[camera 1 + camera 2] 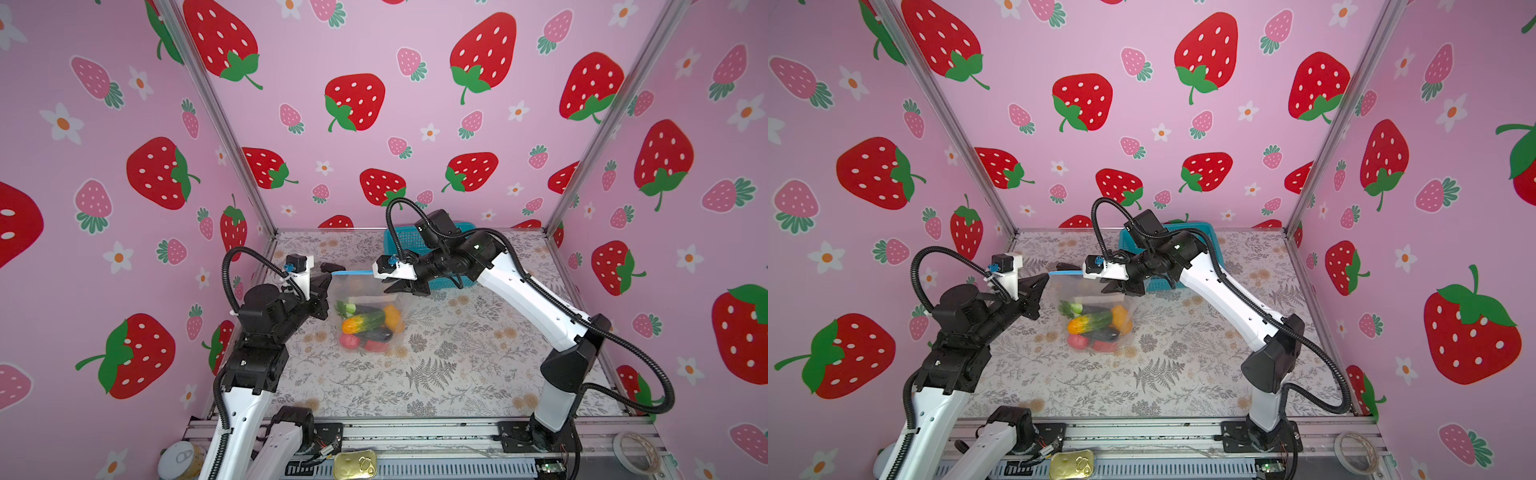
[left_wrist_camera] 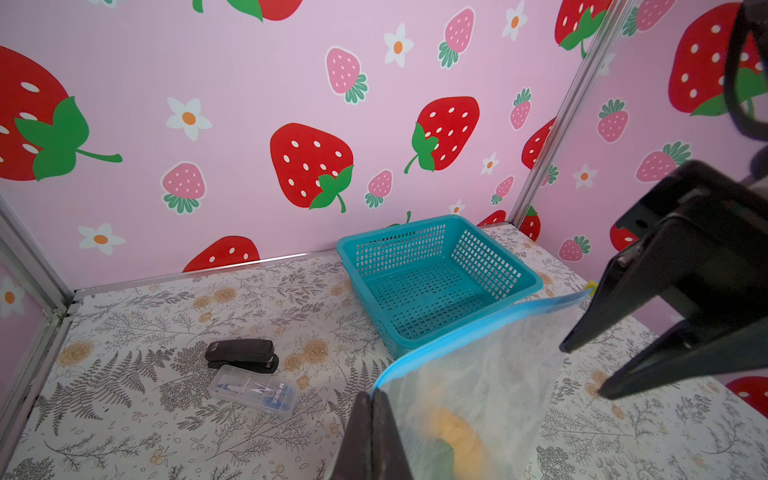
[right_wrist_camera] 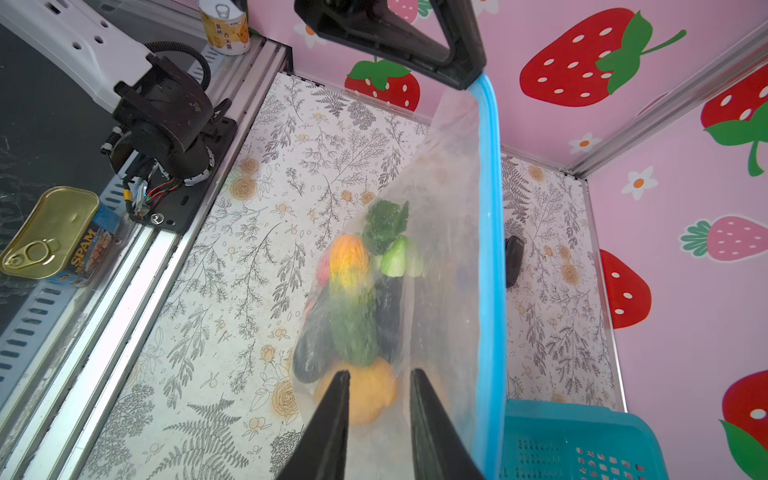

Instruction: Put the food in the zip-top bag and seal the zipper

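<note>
On the floral table (image 1: 457, 374), near its middle, the bag (image 1: 358, 289) hangs upright from its top edge with its load bunched in the lower half. I cannot tell whether its bottom rests on the table. Behind it, by the back wall, sits the teal basket (image 2: 436, 278), partly hidden by the right arm in both top views.

The left gripper (image 2: 372, 411) is clamped tight on the bag's top corner, at one end of the zipper, holding it up. The right gripper (image 3: 380, 374) is near the other end with its jaws partly apart. The zipper runs beside them, not between them, and I cannot tell whether any bag film lies between them.

The food (image 1: 365, 328) is inside the bag: an orange, a green-orange cucumber, a dark eggplant, red lumps and something leafy green show through the film. The zipper (image 1: 353, 272) runs level between the two grippers and reads as one unbroken blue strip along its visible length.

On the table behind the bag lie a black stapler (image 2: 243, 355) and, just beside it, a clear box (image 2: 253, 390).
</note>
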`<state>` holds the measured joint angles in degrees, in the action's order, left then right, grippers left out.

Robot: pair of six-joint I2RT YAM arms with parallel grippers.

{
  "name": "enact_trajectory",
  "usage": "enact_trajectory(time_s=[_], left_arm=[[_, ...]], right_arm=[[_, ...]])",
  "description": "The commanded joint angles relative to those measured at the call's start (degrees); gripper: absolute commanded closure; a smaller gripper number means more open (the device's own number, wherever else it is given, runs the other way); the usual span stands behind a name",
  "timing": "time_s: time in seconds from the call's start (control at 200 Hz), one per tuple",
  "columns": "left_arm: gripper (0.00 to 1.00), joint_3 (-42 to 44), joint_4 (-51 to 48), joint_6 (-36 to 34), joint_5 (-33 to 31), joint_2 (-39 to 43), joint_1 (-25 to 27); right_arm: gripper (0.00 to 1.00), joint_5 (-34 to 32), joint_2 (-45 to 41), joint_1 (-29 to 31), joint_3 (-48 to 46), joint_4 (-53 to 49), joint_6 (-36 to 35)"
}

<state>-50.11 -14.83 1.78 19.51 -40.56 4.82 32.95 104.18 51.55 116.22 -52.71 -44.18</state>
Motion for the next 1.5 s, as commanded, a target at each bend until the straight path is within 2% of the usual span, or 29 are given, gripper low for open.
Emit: enact_trajectory(time_s=[0.0, 0.05, 0.16, 0.285, 0.3, 0.345, 0.49, 0.64, 0.675, 1.165, 1.36, 1.39, 1.445, 1.465, 1.49], left_arm=[[1.00, 0.2, 2.3, -0.3, -0.3, 0.9, 0.2], [1.00, 0.2, 2.4, -0.2, -0.1, 1.0, 0.2], [1.00, 0.3, 2.7, -0.1, 0.7, 1.2, 0.2], [1.00, 0.2, 2.9, -0.2, 2.5, 1.4, 0.2], [1.00, 0.2, 2.9, -0.2, 2.6, 1.4, 0.3], [1.00, 0.1, 3.1, -0.1, 2.9, 1.4, 0.4], [1.00, 0.1, 3.4, 0.0, 3.7, 1.2, 0.5], [1.00, -0.1, 3.3, -0.2, 3.7, 1.2, 0.6], [1.00, -0.1, 3.3, -0.1, 3.8, 1.2, 0.6], [1.00, -0.7, 2.6, -0.6, 3.4, 1.5, 0.8], [1.00, -0.2, 1.8, -1.4, 2.5, 2.5, 0.9], [0.96, 0.7, 2.6, -1.2, 1.6, 2.9, 1.0], [0.75, 1.6, 3.9, -0.4, 0.6, 3.2, 0.9], [0.65, 1.7, 3.9, -0.3, 0.3, 3.2, 0.9], [0.46, 1.5, 3.7, 0.4, -0.5, 3.2, 1.1]], right_arm=[[0.70, -0.1, 0.7, 0.4, 2.5, -2.4, -0.7], [0.67, -0.8, 0.5, 0.4, 2.8, -1.8, -0.7], [0.53, -3.4, 0.2, 0.0, 3.0, 0.3, -0.2], [0.49, -2.8, 1.3, -1.8, 4.7, 1.0, 0.8], [0.45, -2.5, 1.6, -1.8, 5.3, 0.6, 0.7], [0.43, -1.6, 2.9, -1.8, 6.9, -0.5, 0.4], [0.39, -0.7, 7.7, -1.8, 12.8, -4.0, 0.8], [0.47, 0.5, 11.3, -1.8, 17.3, -7.2, 0.4], [0.53, 0.7, 11.6, -1.8, 17.7, -7.5, 0.4], [1.00, 1.4, 11.0, -1.8, 17.8, -7.7, 0.4], [1.00, 1.2, 11.0, -1.4, 17.5, -7.4, 0.0], [1.00, 0.8, 11.0, -1.3, 17.6, -7.2, 0.2], [1.00, -0.2, 11.1, -1.3, 17.5, -6.3, 1.9], [1.00, -0.3, 11.1, -1.3, 17.5, -6.0, 2.5], [1.00, -0.5, 11.0, -1.2, 17.5, -6.1, 3.1]])
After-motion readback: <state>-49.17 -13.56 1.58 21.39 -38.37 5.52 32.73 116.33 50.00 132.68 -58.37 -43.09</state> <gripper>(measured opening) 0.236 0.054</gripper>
